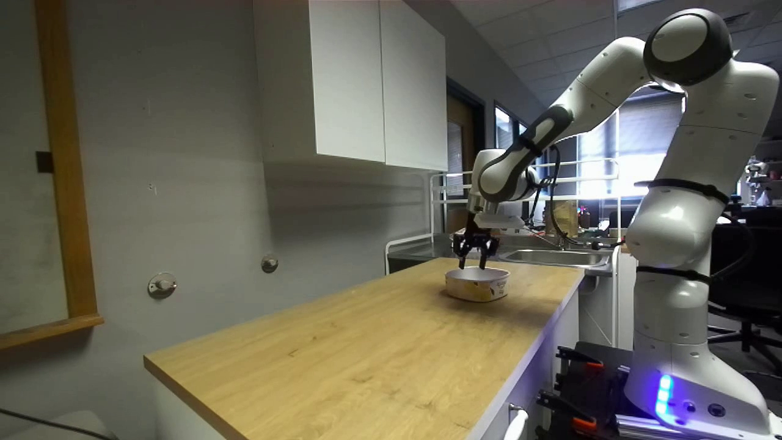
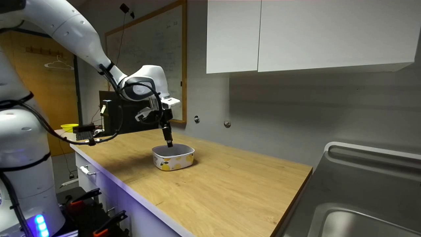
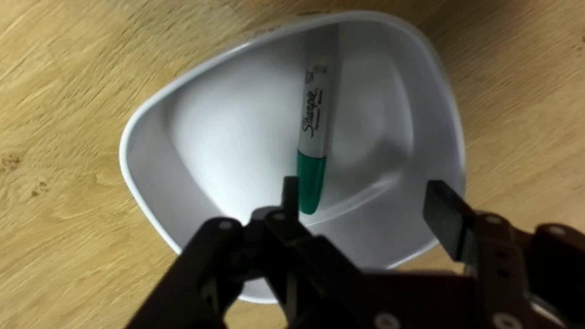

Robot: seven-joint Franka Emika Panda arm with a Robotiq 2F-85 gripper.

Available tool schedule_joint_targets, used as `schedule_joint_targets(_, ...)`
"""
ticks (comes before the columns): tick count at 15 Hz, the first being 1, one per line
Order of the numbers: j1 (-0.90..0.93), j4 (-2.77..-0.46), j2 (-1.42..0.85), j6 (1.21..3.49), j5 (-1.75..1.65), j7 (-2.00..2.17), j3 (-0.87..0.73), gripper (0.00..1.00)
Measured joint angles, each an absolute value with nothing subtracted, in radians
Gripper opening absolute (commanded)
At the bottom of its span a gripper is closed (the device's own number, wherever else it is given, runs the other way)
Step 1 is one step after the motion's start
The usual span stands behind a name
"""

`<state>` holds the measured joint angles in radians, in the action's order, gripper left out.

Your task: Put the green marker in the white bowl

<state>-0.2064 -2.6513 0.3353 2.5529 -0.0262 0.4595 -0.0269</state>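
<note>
green marker [image 3: 315, 119] found lying inside the white bowl [image 3: 242, 137] on the desk [image 2: 230, 191], cap near, barrel reaching toward the far side in the wrist view; placement appears complete. end effector [image 3: 363, 189] poised over the bowl, jaws spread, gripping nothing. marker judged light, stiff, slick and prone to roll; any reseating should pinch squarely across mid-barrel.

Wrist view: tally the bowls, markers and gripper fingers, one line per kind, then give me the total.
White bowl: 1
Green marker: 1
Gripper fingers: 2
Total: 4
</note>
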Motion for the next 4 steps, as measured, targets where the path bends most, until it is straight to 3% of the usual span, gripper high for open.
schedule_joint_targets(4, -0.203, -2.651, 0.337, 2.555, -0.018, 0.437, -0.027, 1.0)
